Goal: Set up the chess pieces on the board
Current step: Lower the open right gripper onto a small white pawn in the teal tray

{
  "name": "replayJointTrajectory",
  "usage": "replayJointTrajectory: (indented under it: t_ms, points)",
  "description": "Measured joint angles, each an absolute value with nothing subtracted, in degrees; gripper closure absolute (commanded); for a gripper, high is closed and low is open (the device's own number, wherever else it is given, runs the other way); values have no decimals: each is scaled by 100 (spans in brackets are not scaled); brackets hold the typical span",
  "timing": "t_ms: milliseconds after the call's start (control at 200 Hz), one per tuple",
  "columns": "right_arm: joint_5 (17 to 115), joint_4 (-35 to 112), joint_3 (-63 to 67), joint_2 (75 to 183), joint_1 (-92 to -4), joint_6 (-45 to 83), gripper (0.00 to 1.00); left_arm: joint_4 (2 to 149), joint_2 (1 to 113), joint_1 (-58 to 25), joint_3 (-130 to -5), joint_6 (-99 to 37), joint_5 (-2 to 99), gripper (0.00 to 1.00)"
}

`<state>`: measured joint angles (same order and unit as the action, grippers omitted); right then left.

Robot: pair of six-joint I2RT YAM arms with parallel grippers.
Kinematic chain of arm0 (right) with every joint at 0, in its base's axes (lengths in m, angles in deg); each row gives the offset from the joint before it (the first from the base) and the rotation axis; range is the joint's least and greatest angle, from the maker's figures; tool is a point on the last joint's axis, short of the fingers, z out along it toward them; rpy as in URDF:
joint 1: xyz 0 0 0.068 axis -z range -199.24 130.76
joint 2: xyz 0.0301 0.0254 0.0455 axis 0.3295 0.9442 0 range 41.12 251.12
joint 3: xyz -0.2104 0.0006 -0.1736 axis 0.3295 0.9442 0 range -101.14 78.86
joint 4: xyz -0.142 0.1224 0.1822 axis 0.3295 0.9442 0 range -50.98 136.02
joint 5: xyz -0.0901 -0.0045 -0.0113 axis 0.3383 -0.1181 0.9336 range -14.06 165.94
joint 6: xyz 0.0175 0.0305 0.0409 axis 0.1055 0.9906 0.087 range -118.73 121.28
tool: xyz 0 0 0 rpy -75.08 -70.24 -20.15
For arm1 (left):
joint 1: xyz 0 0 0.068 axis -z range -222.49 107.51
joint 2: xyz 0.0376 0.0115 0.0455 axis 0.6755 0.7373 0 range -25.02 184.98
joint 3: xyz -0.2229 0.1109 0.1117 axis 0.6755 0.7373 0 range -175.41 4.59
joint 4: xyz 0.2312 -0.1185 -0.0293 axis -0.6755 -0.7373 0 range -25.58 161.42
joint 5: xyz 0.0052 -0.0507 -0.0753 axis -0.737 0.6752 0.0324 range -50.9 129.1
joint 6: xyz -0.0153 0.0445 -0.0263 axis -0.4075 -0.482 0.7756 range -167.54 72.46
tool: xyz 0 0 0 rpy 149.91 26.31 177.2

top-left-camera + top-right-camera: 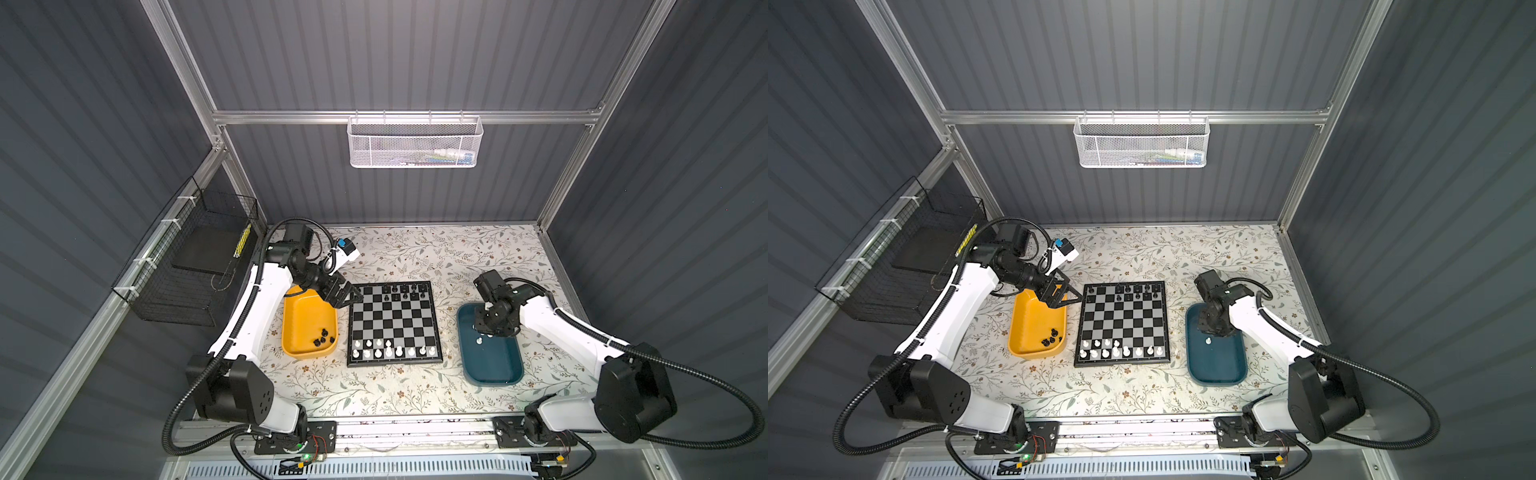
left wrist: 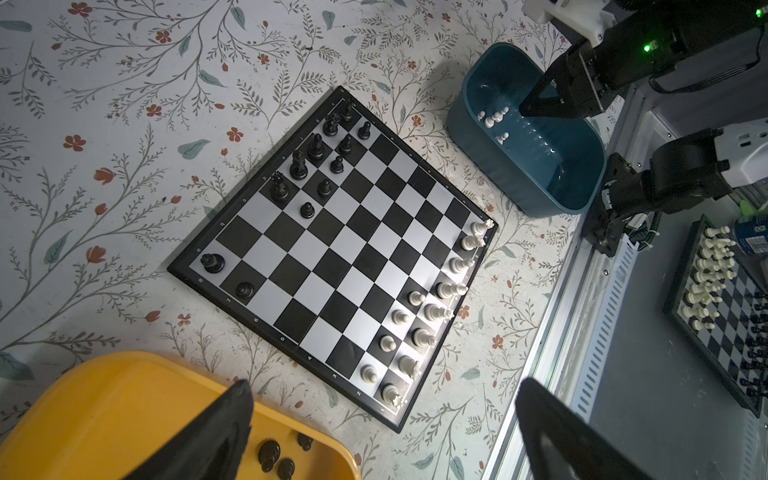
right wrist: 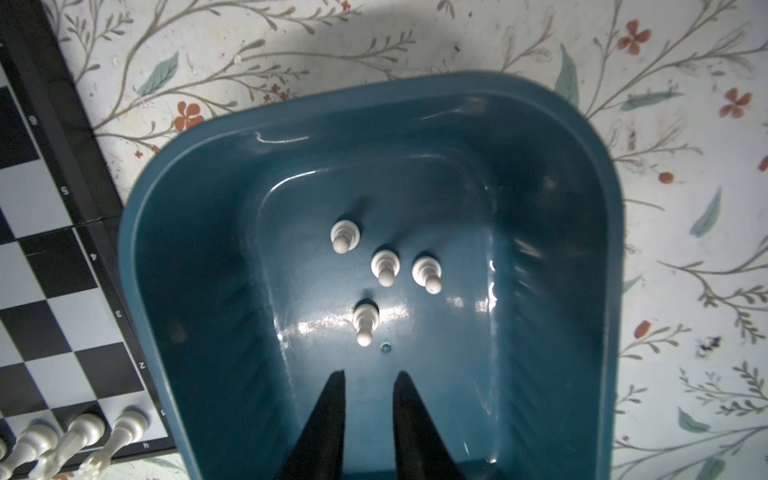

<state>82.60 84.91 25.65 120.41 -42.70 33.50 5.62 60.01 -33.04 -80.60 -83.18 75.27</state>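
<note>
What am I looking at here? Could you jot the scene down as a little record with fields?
board: between two trays, partly set
white pieces: near rows, pawn row incomplete
black pieces: far rows, with gaps
yellow tray: left of board, holds a few spare black pieces
teal tray: right of board, holds four upright white pawns
left fingers: spread wide, empty, above the yellow tray's far corner
right fingers: lowered into the teal tray, narrow gap, nothing between them

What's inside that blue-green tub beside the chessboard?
Four white pawns stand upright inside the teal tray, beneath the right gripper. In the top right view that gripper hides all but one.
</note>
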Motion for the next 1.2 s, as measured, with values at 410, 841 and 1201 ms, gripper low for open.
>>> replayJointTrajectory:
  t_ms: [410,841,1201]
  points:
    - [8111,8185,2840,12212,-4196,3302,76,495,6157,-3278,-8099,-8320,7623,1]
    - [7965,7936,2961,12369,-4183,3272,72,475,6178,-3278,-8119,-8320,7620,0]
    - [7890,7811,3148,12408,-4176,3272,71,477,6181,-3278,-8119,-8318,7620,1]
